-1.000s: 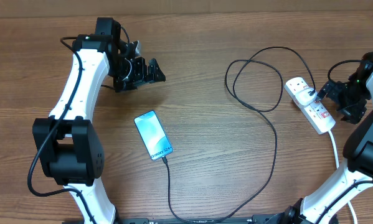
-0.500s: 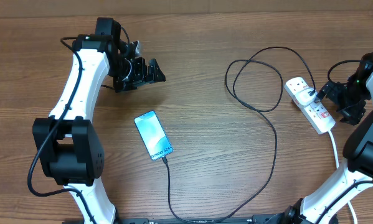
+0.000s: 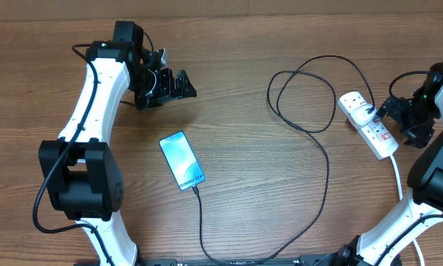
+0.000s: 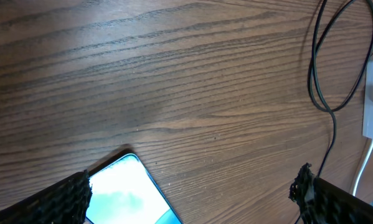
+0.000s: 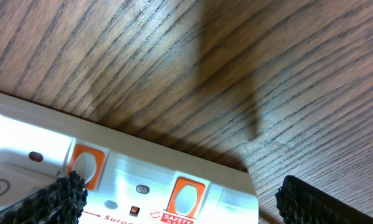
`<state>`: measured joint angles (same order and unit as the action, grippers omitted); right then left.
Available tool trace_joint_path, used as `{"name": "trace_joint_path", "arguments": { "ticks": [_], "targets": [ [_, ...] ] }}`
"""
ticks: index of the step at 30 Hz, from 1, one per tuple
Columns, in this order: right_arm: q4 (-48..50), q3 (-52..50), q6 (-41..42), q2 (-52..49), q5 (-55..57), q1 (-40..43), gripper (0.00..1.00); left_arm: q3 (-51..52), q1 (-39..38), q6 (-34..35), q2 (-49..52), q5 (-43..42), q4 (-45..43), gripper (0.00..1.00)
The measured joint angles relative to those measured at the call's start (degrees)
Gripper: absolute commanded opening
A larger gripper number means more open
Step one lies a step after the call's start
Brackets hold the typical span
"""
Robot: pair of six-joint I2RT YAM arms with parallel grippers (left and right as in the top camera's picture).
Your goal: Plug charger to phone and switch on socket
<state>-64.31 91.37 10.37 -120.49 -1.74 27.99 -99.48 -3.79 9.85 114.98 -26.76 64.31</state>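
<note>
Your right gripper [image 3: 390, 109], jaws released, hovers by the white oblong power strip [image 3: 369, 127] at frame right, likely to switch it on; left gripper [image 3: 186, 85] likewise released.

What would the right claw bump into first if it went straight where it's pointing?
Most likely the socket: the wrist view shows it lying right ahead of the open right claw, between its fingers. How far off it is, I can't tell.

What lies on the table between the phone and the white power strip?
The charger's black cable crosses that stretch, looping near the power strip and curving round to the phone; nothing else lies there. The overhead view shows it.
</note>
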Motion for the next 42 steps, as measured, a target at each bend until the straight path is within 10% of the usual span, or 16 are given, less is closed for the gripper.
{"name": "trace_joint_path", "arguments": {
  "ticks": [42],
  "targets": [
    [0.6,-0.8,1.6,0.9,4.3,-2.2,1.0,0.0,0.0,-1.1,0.0,0.0,0.4,1.0]
  ]
}}
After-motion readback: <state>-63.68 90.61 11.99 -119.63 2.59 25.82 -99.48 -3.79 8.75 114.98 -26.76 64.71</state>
